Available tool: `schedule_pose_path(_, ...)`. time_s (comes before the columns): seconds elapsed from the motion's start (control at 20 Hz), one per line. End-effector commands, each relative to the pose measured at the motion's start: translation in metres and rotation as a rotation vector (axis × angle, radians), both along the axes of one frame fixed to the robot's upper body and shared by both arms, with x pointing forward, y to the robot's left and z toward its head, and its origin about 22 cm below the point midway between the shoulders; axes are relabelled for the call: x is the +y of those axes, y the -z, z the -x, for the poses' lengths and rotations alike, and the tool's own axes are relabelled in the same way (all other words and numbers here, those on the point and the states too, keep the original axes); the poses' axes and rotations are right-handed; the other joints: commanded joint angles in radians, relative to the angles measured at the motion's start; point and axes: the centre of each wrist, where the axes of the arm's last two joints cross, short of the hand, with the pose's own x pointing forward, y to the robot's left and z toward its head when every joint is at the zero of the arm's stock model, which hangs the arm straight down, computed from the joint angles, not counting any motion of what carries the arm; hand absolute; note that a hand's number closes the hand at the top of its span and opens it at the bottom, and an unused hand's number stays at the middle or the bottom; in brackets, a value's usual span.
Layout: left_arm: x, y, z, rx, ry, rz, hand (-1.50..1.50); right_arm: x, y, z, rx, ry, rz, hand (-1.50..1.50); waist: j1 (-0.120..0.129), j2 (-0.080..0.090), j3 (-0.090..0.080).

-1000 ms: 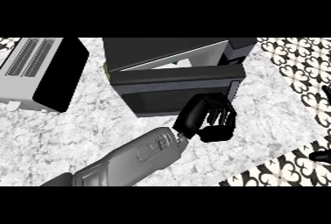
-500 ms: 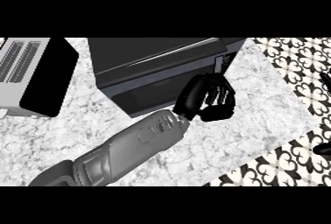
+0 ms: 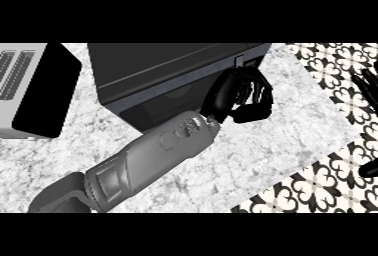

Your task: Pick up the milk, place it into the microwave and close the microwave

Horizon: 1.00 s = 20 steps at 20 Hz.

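We see the microwave (image 3: 166,75), a dark grey box, sitting on the far middle of the marble counter. Its flat top faces us and its glossy dark front, turned toward the near right, lies flush with the body, so the door looks closed. We cannot see the milk; it shows nowhere in the head view.

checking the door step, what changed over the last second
The left robot hand moved up along the microwave front toward its right end, and the door now looks shut. The toaster stayed put and the right robot hand at the right edge moved further into view. No milk visible.
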Motion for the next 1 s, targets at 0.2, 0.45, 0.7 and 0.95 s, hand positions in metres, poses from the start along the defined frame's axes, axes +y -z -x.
schedule_pose_path(0.2, -0.007, -0.010, -0.005, -0.008, -0.006, 0.016, 1.50, 0.035, -0.036, -0.011, -0.095, -0.350, 0.080, 1.50, -0.014, -0.006, 0.002)
schedule_pose_path(0.45, -0.009, -0.015, -0.005, -0.015, -0.008, 0.022, 1.50, 0.052, -0.048, -0.009, -0.107, -0.426, 0.111, 1.50, -0.037, -0.007, 0.003)
schedule_pose_path(0.7, -0.009, -0.013, -0.003, -0.014, -0.024, 0.045, 1.50, 0.065, -0.058, -0.006, -0.124, -0.480, 0.126, 1.50, -0.052, -0.009, 0.003)
schedule_pose_path(0.95, -0.008, -0.010, -0.003, -0.015, -0.053, 0.054, 1.50, 0.075, -0.061, -0.001, -0.127, -0.515, 0.122, 1.50, -0.070, -0.007, 0.004)
